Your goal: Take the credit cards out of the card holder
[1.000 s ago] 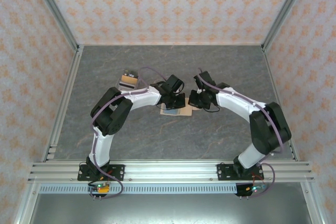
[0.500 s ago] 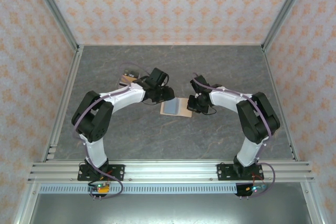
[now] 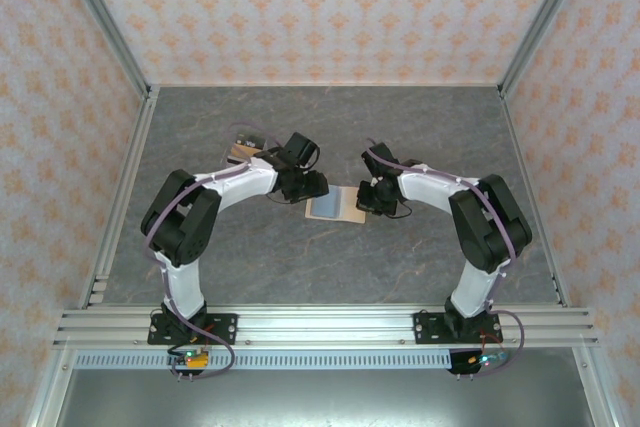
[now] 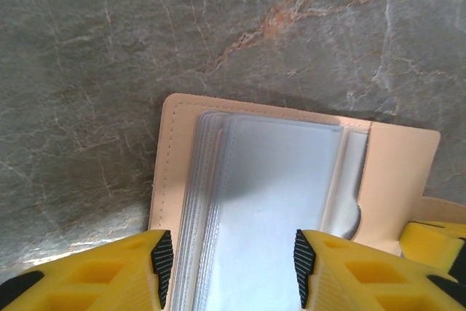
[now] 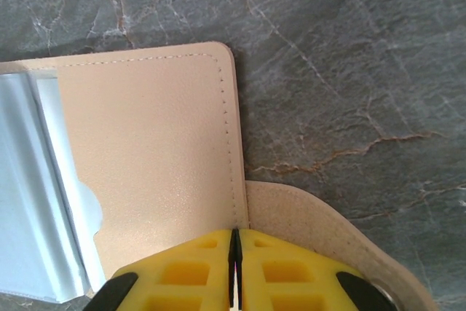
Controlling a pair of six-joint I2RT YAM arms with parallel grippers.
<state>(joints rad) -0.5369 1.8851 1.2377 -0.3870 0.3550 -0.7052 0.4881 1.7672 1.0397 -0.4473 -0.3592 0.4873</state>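
Holder (image 3: 337,205) lies open and flat at mid-bench (image 3: 400,127), pale sleeves up. Left pincer (image 4: 233,260) is spread, fingers straddling the sleeves from the holder's 9 o'clock side. Right pincer (image 5: 234,253) is pressed together, tips at the holder's 3 o'clock edge beside the tab (image 5: 317,225). Cards (image 3: 240,150) are stacked at the holder's 10 o'clock, partly behind the left arm.

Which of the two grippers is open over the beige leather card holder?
The left gripper: its yellow fingers stand wide apart above the pale blue-grey pockets of the beige leather card holder. The right gripper has its fingers pressed together.
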